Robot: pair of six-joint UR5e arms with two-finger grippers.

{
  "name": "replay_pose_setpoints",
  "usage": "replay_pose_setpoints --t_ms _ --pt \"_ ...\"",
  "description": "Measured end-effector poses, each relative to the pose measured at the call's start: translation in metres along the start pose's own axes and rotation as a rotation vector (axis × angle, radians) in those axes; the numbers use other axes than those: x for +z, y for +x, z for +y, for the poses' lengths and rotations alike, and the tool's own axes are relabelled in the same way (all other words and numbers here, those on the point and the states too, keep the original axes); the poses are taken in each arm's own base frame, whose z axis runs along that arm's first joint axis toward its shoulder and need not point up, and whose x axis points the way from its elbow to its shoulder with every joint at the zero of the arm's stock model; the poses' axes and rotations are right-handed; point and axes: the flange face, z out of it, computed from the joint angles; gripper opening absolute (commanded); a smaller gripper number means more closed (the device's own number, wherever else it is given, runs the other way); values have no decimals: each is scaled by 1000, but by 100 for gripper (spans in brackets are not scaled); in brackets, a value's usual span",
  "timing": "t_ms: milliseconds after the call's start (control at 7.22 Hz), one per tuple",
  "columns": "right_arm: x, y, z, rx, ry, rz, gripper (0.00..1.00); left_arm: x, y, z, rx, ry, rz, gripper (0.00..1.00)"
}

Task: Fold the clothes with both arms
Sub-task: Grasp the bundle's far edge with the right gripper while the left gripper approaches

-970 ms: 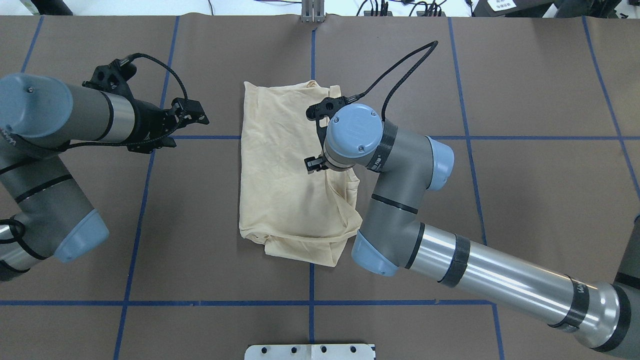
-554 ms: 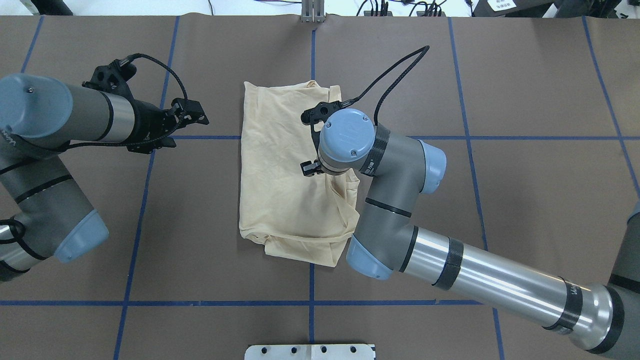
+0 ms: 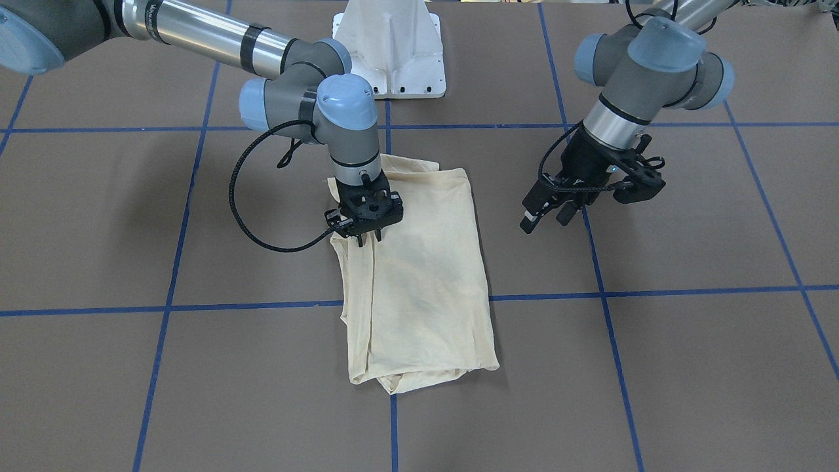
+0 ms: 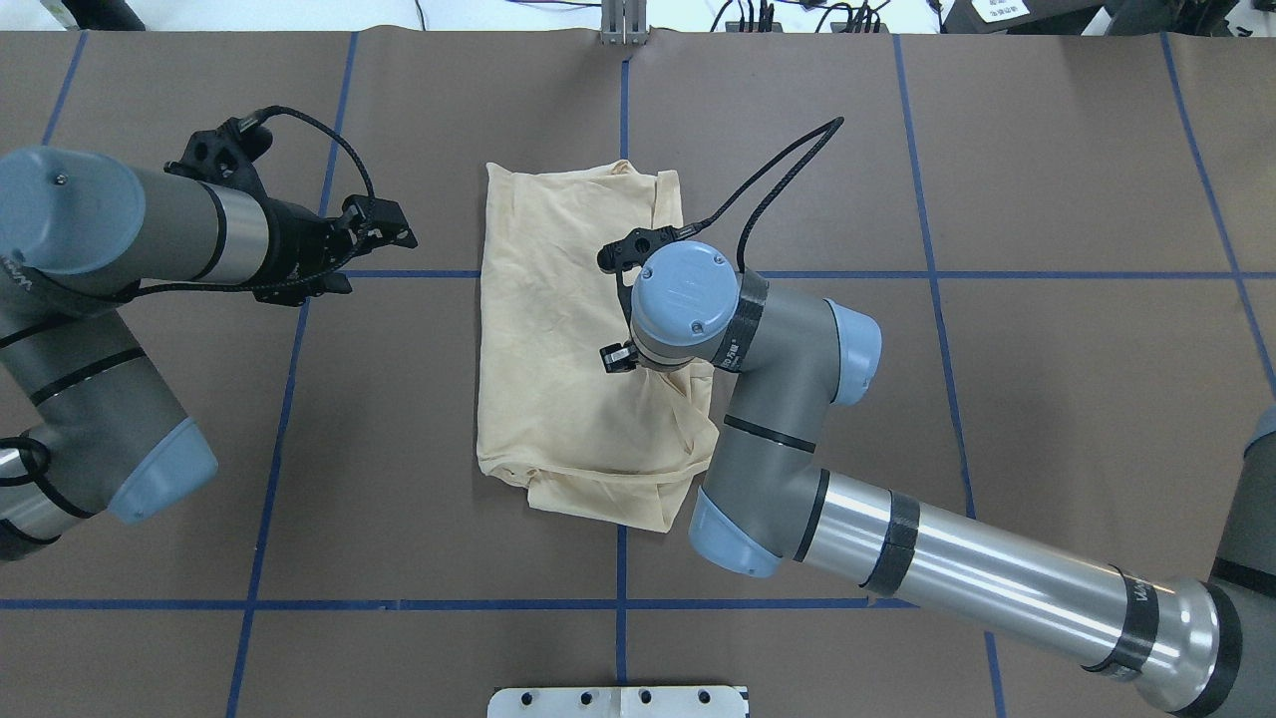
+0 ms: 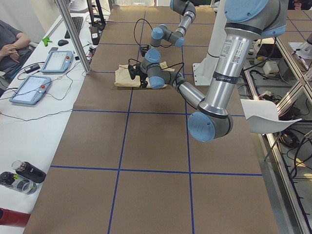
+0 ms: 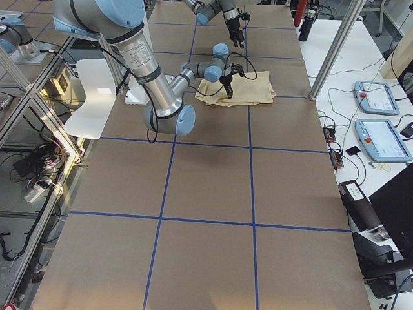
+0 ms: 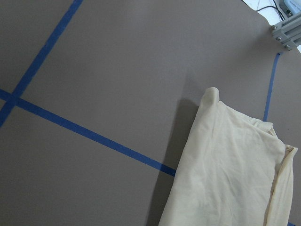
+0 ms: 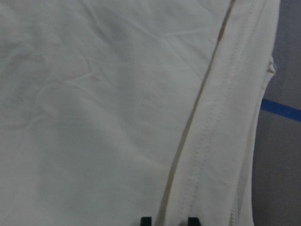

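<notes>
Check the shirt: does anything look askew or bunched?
Yes. The folded shirt is not squared up. At its end nearest the robot an under-layer bulges out past the top layer. Along the long edge by the right gripper, a loose hemmed strip lies rumpled. Nothing looks torn.

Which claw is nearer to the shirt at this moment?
Right. The right claw is directly over the shirt, at its side hem; the left claw hangs beside the shirt, over bare table.

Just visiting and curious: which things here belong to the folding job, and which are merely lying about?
Job: cream shirt, right claw, left claw.
Lying about: tablets and bottles on the side bench.
</notes>
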Motion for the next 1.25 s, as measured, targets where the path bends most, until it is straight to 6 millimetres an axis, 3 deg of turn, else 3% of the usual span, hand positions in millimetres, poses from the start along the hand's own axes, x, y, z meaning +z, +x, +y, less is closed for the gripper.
replay_pose_setpoints --t_ms 416,693,970,1108,1247 --pt "-3 11 -3 15 -29 19 0 0 0 0 -1 0 1 100" --pt "-20 37 -6 46 -64 39 0 0 0 0 -1 -1 0 100" --pt "-22 74 19 80 -108 71 0 3 -2 -1 -3 -1 -6 100" --pt "-21 84 29 118 -131 72 99 5 -2 -2 -4 0 -9 100" --pt "-21 85 32 154 -141 65 100 7 -2 -2 -4 0 -10 100"
